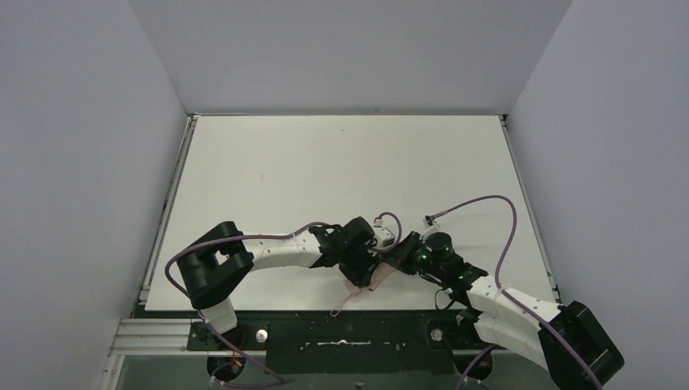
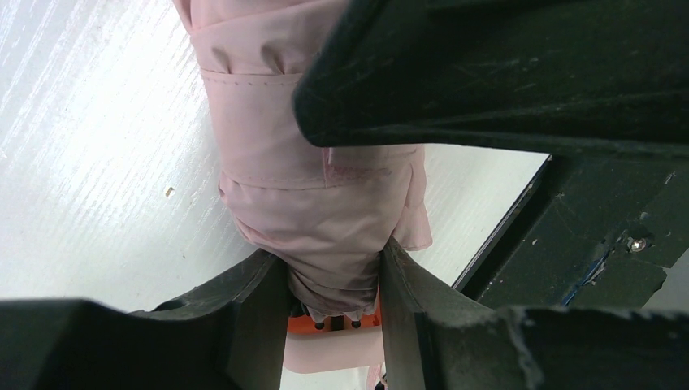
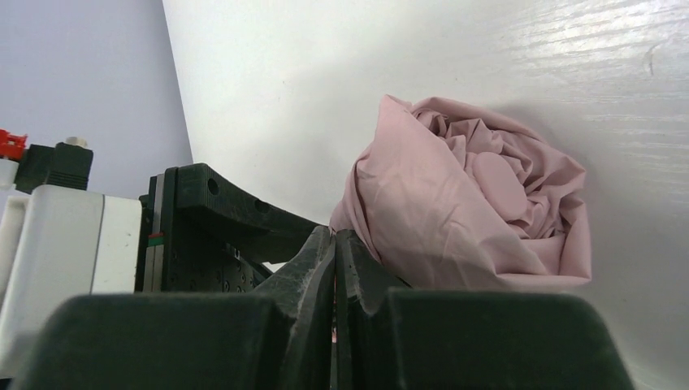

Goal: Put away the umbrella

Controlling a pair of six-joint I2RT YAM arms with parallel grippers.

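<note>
My left gripper (image 2: pixel 331 272) is clamped on the umbrella (image 2: pixel 309 187); its pale pink fabric bunches between my two black fingers (image 2: pixel 410 301) and runs out past the top edge; a stitched pink band (image 2: pixel 268 122) wraps the bundle; an orange part (image 2: pixel 302 324) shows below my grip; the white table (image 2: pixel 97 179) lies underneath; right of it sits a black frame (image 2: pixel 593 252) with a screw (image 2: pixel 638 242); a large black shape (image 2: pixel 504 73), too close to identify, fills the upper right.
</note>
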